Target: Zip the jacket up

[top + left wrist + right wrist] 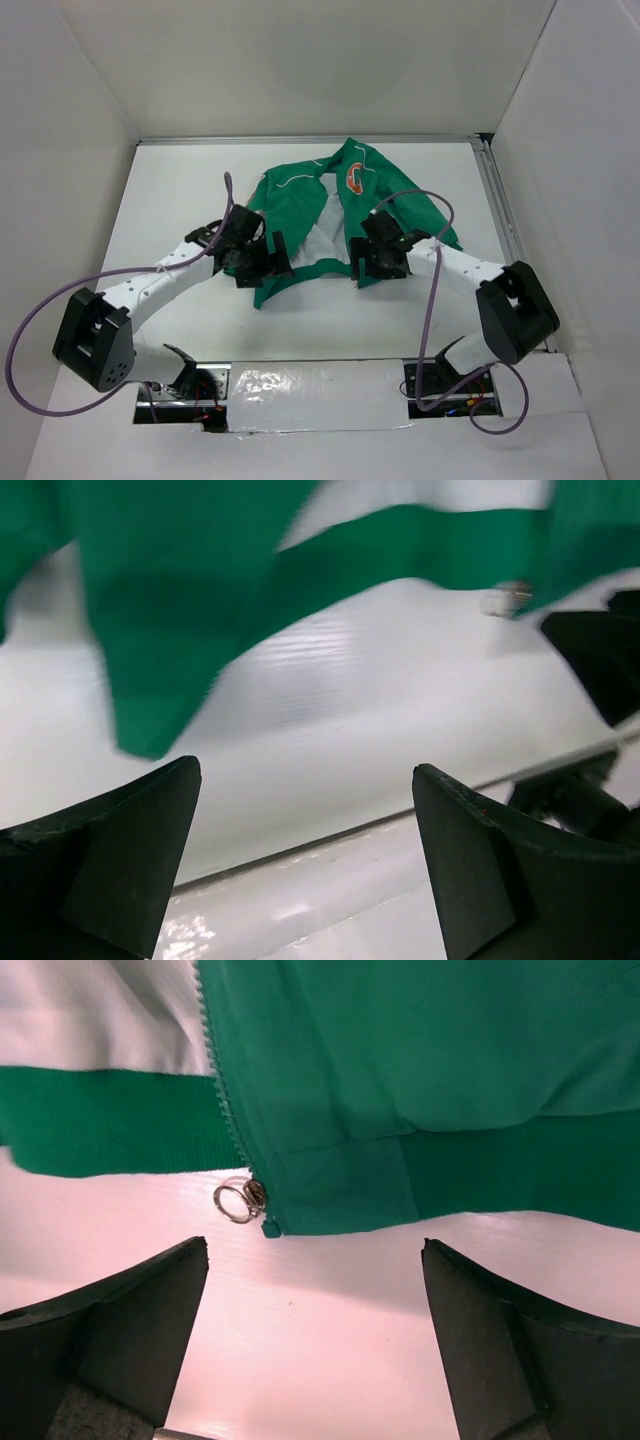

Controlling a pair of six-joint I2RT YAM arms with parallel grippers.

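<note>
Jacket (300, 205) lies in the middle of the white table (190, 180), front open, hem toward the arm bases, collar toward the far wall. White lining (325, 228) shows between the two green front panels. The orange letter patch (355, 178) sits on the panel on the right arm's side.

Top view only: both grippers sit at the hem, one per front panel. Left gripper (268, 262) is at the left panel's bottom corner and right gripper (366, 262) at the right panel's bottom edge. The arm bodies cover the hem there, so contact can't be judged from above.

Right wrist only: zipper teeth (224, 1090) run down the edge of the green panel to the ribbed hem (110, 1120). The slider (240, 1198), with a metal ring pull, sits at the bottom end of the teeth, lying on the table at the hem line. Right gripper (312, 1260) has its jaws wide apart, nothing between them, just short of the hem.

Left wrist only: picture is blurred. Green fabric corner (150, 670) hangs in front of the left gripper (305, 780), jaws spread wide and holding nothing. A small metallic blob (505, 598) sits at the fabric edge, too blurred to name.
</note>
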